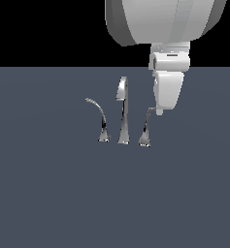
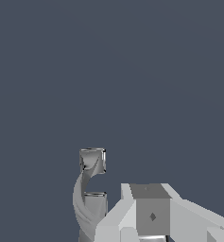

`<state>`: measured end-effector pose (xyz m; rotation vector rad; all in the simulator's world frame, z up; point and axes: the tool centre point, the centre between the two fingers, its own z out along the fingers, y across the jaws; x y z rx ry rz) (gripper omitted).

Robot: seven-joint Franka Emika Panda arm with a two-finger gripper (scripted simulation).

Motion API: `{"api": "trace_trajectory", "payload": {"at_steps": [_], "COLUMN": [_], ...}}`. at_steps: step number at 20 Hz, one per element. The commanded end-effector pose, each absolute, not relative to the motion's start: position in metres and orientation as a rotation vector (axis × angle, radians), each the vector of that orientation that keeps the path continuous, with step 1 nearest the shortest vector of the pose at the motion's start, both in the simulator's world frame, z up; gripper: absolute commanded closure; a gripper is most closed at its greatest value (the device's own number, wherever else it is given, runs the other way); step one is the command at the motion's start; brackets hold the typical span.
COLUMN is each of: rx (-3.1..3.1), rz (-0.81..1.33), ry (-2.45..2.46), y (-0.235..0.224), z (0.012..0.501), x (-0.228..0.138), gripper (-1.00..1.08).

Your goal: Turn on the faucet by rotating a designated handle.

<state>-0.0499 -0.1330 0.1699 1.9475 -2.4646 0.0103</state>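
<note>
The chrome faucet (image 1: 123, 112) stands on the grey floor, with a tall straight spout in the middle. The slim curved lever (image 1: 102, 122) is on the exterior view's left of it. A slim handle (image 1: 146, 130), bent sharply at the top, is on the right, with its flared base down. My gripper (image 1: 159, 109) hangs straight down from above, its fingertips at the handle's upper tip, touching or nearly touching it. In the wrist view a curved chrome piece (image 2: 88, 196) lies right beside my fingers (image 2: 150, 211). The gap between the fingers does not show.
The flat grey floor (image 1: 48, 193) spreads around the faucet. The arm's large white body (image 1: 165, 19) fills the upper right of the exterior view, above the handle.
</note>
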Motion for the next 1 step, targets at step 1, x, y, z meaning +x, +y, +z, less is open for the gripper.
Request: {"api": "trace_trajectory", "payload": {"at_steps": [1], "rx": [1.990], "rz": [0.000], "ry": [-2.431], "y": [-0.1061], "z": [0.1705], "x": [-0.0499], "gripper": [1.08]}}
